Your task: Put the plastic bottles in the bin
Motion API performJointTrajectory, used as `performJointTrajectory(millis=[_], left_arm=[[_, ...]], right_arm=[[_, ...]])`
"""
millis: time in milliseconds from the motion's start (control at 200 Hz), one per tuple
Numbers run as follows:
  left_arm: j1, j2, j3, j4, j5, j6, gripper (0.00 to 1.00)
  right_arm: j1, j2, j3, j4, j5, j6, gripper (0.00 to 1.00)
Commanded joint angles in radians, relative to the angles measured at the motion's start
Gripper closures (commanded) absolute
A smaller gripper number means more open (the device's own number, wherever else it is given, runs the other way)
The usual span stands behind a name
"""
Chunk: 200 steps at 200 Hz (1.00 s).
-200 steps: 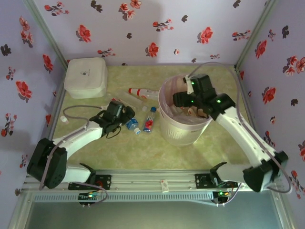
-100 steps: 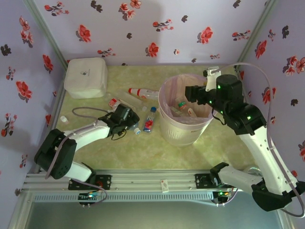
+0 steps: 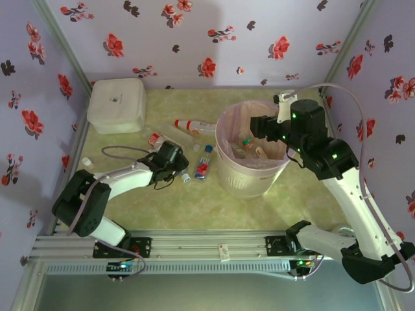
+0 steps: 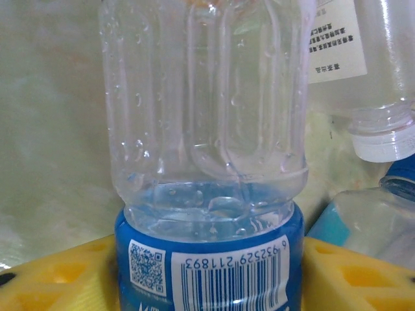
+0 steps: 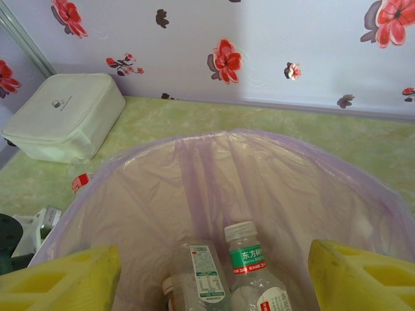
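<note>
Left wrist: left jaws clamp clear blue-labelled plastic bottle; right jaws gape empty; next, lift into pink-lined white bin.

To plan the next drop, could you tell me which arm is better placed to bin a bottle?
Left, probably: the left gripper clasps a blue-labelled bottle, while the right gripper hangs open and empty over the bin.
</note>
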State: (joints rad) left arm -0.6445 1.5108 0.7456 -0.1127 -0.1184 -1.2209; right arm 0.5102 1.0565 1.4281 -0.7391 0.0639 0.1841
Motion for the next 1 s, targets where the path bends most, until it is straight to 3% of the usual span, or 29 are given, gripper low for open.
performJointTrajectory(millis=[0, 155, 410, 635, 830, 995], left_arm=[[-0.006, -0.005, -0.005, -0.008, -0.007, 0.026, 0.44], [-0.006, -0.037, 0.045, -0.065, -0.012, 0.119, 0.46], [-0.008, -0.134, 0.049, -0.032, -0.018, 0.23, 0.54], [-0.014, -0.302, 0.024, 0.128, 0.0, 0.501, 0.62], [-0.017, -0.394, 0.099, 0.175, 0.106, 0.724, 0.67], [-0.023, -0.411, 0.144, 0.228, 0.192, 0.794, 0.67]], right_arm=[[-0.006, -0.006, 0.04, -0.032, -0.002, -0.002, 0.23], [-0.006, 0.049, 0.137, -0.127, 0.007, 0.017, 0.23], [-0.001, 0.098, 0.173, -0.075, -0.102, 0.076, 0.24], [0.043, 0.167, 0.229, -0.043, -0.165, 0.1, 0.24], [0.118, 0.266, 0.296, 0.005, -0.21, 0.129, 0.23], [0.16, 0.353, 0.352, 0.061, -0.275, 0.161, 0.2]])
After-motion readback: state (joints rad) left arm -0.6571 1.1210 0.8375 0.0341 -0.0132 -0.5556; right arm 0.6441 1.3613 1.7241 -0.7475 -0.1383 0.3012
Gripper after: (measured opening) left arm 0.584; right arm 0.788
